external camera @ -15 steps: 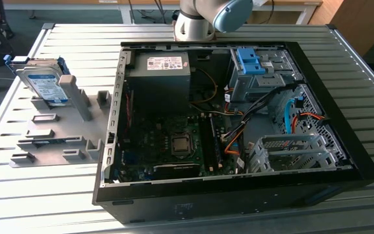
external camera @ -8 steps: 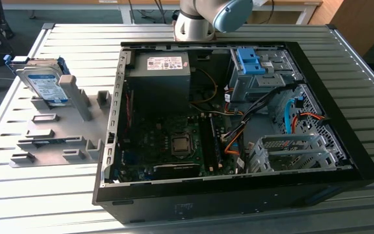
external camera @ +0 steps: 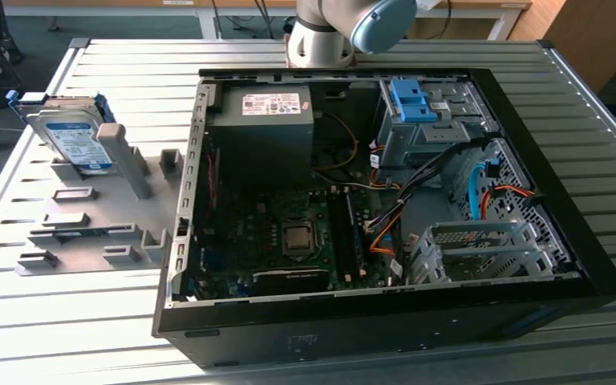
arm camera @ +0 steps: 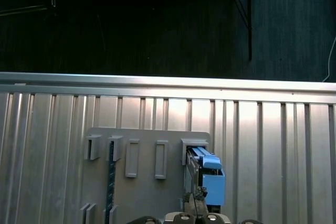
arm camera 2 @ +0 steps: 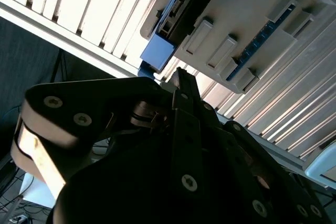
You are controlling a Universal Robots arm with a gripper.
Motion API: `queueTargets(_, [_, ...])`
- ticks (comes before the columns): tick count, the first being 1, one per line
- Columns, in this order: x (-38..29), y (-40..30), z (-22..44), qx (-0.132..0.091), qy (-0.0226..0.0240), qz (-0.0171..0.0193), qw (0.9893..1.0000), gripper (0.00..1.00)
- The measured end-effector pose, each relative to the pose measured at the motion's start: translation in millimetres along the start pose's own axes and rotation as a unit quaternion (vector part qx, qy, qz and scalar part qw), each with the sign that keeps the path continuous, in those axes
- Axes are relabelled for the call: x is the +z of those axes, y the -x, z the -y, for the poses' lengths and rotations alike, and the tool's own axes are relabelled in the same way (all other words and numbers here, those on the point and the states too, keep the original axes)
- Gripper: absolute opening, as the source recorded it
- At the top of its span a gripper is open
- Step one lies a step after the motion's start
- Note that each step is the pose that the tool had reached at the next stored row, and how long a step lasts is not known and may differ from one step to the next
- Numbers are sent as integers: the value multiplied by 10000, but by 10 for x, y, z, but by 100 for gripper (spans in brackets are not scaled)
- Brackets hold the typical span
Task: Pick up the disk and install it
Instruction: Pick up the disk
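Note:
The disk stands on edge in a grey holder on the slatted table, at the exterior view's left. It is silver-grey with a white-and-blue label and blue rails. In the first wrist view the disk is seen edge-on in the holder's end slot, and my gripper shows just past its end. In the second wrist view the gripper's black body lies in front of the disk's blue rail, right beside it in view. The arm's base is at the table's far side.
An open computer case lies on the table at the exterior view's middle and right. Inside are a dark grey box with a white sticker, a blue bracket in the drive cage and loose cables. The holder has several bare slots. The table edge drops to dark floor.

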State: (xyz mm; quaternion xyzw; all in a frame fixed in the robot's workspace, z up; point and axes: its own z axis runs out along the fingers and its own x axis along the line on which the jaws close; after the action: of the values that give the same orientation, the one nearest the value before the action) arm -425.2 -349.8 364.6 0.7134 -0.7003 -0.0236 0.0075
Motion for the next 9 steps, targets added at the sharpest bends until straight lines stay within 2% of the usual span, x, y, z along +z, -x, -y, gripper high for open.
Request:
queueTargets(3, [6, 0, 1, 10, -7, -2, 10000, 11])
queueTargets(4, [12, 1, 1, 53, -11, 0, 10000, 17])
queueTargets(5, [18, 1, 1, 122, -12, 3, 9999, 17])
queueTargets(6, [25, 1, 1, 191, -14, 6, 9998, 24])
queueTargets(8, [42, 0, 2, 299, -16, 12, 9996, 25])
queueTargets(9, [53, 1, 3, 342, -17, 14, 9994, 31])
